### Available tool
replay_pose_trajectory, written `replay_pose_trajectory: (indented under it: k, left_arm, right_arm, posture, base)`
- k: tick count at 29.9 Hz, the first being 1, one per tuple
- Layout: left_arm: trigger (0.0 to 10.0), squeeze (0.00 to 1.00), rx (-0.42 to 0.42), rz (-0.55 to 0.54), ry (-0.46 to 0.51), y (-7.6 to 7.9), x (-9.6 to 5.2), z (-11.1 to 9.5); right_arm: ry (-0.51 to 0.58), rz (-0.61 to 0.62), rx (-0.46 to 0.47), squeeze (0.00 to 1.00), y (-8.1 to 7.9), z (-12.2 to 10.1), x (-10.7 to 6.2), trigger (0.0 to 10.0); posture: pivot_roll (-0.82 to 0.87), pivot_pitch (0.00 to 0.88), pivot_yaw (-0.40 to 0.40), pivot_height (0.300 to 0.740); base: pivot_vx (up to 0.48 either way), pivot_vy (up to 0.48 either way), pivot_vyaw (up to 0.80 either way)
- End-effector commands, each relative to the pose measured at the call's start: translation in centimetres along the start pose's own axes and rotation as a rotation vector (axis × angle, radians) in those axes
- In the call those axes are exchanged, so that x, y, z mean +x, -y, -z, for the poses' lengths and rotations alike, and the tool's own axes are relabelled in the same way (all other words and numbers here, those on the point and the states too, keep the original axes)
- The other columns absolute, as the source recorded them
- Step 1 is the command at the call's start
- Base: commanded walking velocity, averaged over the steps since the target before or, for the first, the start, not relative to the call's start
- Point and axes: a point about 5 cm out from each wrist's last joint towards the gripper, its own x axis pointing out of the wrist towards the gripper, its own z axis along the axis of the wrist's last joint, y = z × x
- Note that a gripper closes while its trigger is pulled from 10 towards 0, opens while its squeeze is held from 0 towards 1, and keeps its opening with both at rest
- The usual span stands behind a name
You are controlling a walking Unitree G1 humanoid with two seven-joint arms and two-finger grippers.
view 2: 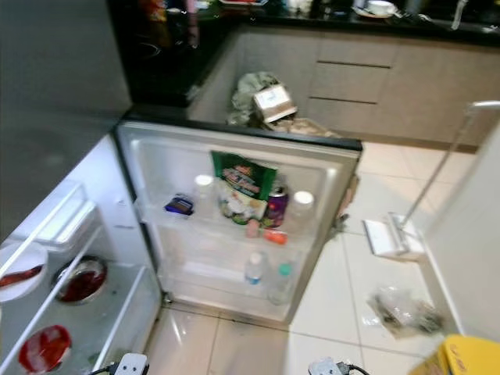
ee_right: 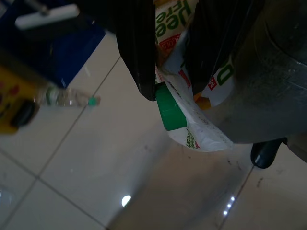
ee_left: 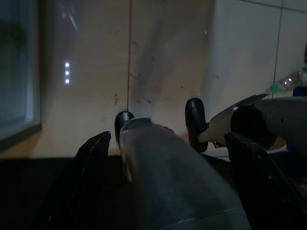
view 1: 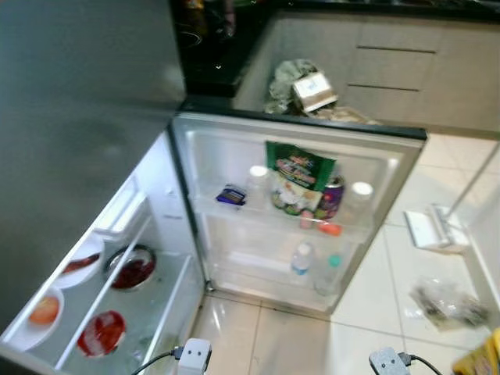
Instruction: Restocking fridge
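Right end effector (ee_right: pixel 165 72): hangs low over the floor tiles (ee_right: pixel 96 158), fingers clamped on a green-capped pouch (ee_right: pixel 184 110). Left end effector (ee_left: pixel 163 143): pointed floorward, fingers apart, holding nothing. Fridge door (view 1: pixel 297 211): open.

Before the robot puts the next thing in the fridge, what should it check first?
1. Fridge door open: ok.
2. Right gripper holding something: ok, shut on a green-capped pouch.
3. Left gripper free: ok, open with nothing between its fingers.
4. Room on the upper door shelf: not ok in the middle, where a green bag and a can crowd it.
5. Room on the lower door shelf: ok, only two bottles sit there.
6. Pouch cap tight: cannot tell.
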Motion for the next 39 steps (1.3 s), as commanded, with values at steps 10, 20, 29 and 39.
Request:
replay_pose_trajectory:
  k: [10,20,29,39]
  left_arm:
    - [10.0,0.0,0.016,-0.005,-0.014,-0.31,-0.13,0.12]
    - [10.0,0.0,0.038,0.034,-0.01,0.18,0.09,-0.23]
    - [10.0,0.0,0.056,0.052,-0.012,0.5,0.23,-0.34]
    - [10.0,0.0,0.065,0.058,-0.017,0.55,0.2,-0.19]
  right_arm:
    - [0.015,0.028,0.038,0.0,0.36,0.14,-0.14,10.0]
    - [0.031,0.035,0.053,0.0,0.38,-0.06,-0.11,10.0]
    - [0.043,0.031,0.06,0.0,0.43,-0.26,-0.1,10.0]
    - [0.05,0.016,0.064,0.0,0.17,-0.39,-0.03,10.0]
  posture:
    - [-0.03,0.0,-0.037,0.74]
    - [-0.03,0.0,-0.034,0.74]
    - [-0.03,0.0,-0.033,0.74]
    - [-0.03,0.0,-0.032,0.74]
  base:
    - [0.0,0.0,0.17]
    - [0.0,0.0,0.0]
    - [0.053,0.0,0.0]
    - [0.251,0.0,0.0]
